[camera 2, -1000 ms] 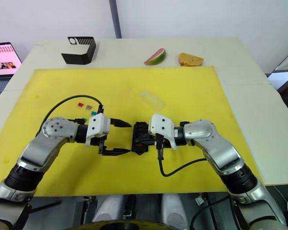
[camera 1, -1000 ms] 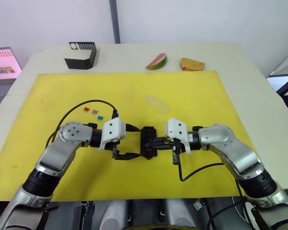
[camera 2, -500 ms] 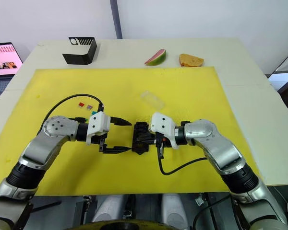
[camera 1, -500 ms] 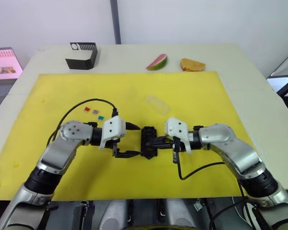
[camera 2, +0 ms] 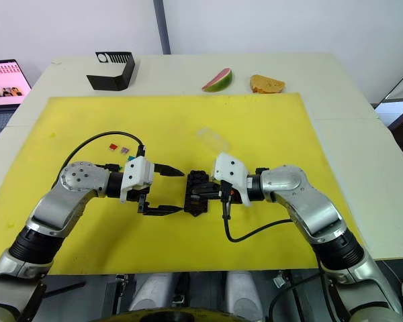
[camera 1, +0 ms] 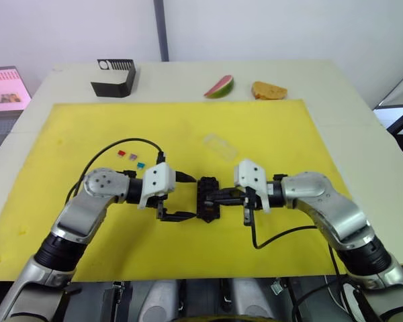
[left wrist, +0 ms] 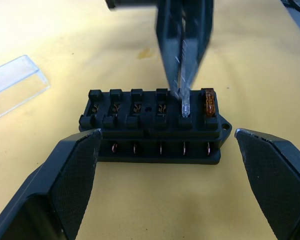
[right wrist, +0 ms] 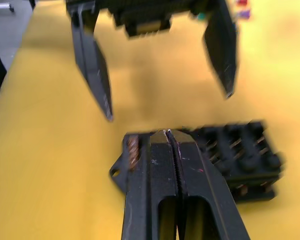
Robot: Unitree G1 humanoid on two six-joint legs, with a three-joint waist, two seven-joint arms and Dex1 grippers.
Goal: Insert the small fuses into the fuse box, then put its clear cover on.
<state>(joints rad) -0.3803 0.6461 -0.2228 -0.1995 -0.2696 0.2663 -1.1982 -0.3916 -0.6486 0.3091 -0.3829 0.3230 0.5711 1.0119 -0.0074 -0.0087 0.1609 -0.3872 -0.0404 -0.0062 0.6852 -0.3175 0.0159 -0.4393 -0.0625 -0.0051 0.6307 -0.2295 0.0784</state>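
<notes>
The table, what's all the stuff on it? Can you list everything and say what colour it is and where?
Mat: one, yellow, covering most of the table.
Fuse box: one, black, mid-mat between the grippers; an amber fuse sits in an end slot.
Pale fuse: one, greyish, at the slot beside the amber one.
Loose fuses: four, red, purple, teal and green, on the mat's left part.
Clear cover: one, see-through, beyond the fuse box.
Angular box: one, black, far left.
Watermelon slice: one, far side.
Bread piece: one, brown, beside it.
Screen: one, pink, left edge.
Left gripper: open.
Right gripper: shut, empty, just above the pale fuse.
</notes>
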